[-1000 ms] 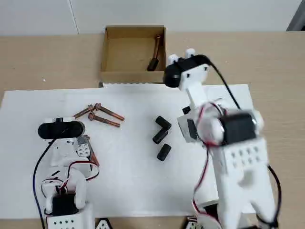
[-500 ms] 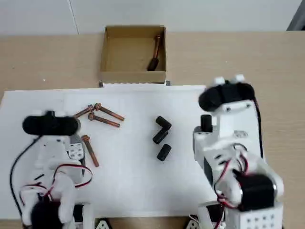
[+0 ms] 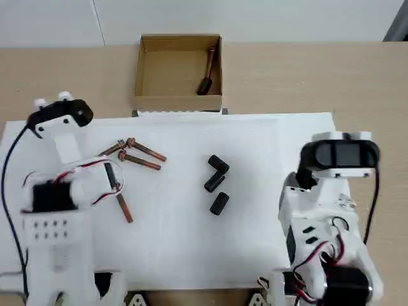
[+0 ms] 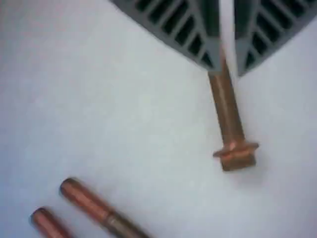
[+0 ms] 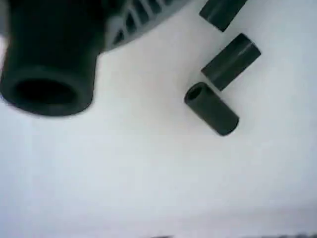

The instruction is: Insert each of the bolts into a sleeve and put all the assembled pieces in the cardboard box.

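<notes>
Risk 1: the left pincer (image 4: 228, 67) holds nothing; its slightly parted fingers are above the plain end of the bolt. Nearly all the shank and the flanged head stick out past the jaws. If gripped only there, I judge the bolt may pivot or slip free on lifting and then miss the bore. It lies on the white sheet (image 3: 172, 255), well short of the cardboard box (image 3: 178, 102). It has not cleared the sheet.

Risk 2: the right pincer (image 3: 305, 178) is grasping a black sleeve (image 5: 47, 74) with its bore open and unobstructed. This sleeve is about as far from the box as the bolt is, and the two are well apart on opposite sides of the sheet. Bringing them together needs both axes in line, and any tilt will jam the bolt on the sleeve's rim.

Risk 3: three loose sleeves (image 3: 215, 182) lie between the arms in front of the box. Loose bolts (image 3: 143, 150) lie closer to the box, near the bolt under the left pincer. A low sweep could scatter either group.

Inside the box, one assembled piece (image 3: 207, 70) rests along the wall on the right arm's side.
</notes>
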Action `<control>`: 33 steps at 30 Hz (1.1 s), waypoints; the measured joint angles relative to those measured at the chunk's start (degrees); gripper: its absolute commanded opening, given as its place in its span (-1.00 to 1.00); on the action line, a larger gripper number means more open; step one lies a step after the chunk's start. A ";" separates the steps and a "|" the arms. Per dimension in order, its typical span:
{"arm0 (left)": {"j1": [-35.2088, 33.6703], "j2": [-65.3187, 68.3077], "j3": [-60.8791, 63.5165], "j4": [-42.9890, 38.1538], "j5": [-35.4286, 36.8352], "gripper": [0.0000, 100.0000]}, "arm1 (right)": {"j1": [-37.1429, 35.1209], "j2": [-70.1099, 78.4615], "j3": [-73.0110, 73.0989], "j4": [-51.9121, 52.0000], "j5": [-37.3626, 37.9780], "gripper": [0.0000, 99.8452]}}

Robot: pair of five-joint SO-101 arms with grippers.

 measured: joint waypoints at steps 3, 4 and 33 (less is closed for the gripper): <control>0.00 5.63 0.00 -0.26 2.55 -0.99 | 1.05 -0.18 0.00 0.00 -1.67 -0.99; 0.18 7.38 0.00 -0.62 3.08 -0.99 | 1.41 0.00 0.00 0.00 -2.64 -0.99; 0.18 27.96 0.00 -10.55 5.19 -0.77 | 1.32 0.53 4.75 -6.24 -5.01 -0.99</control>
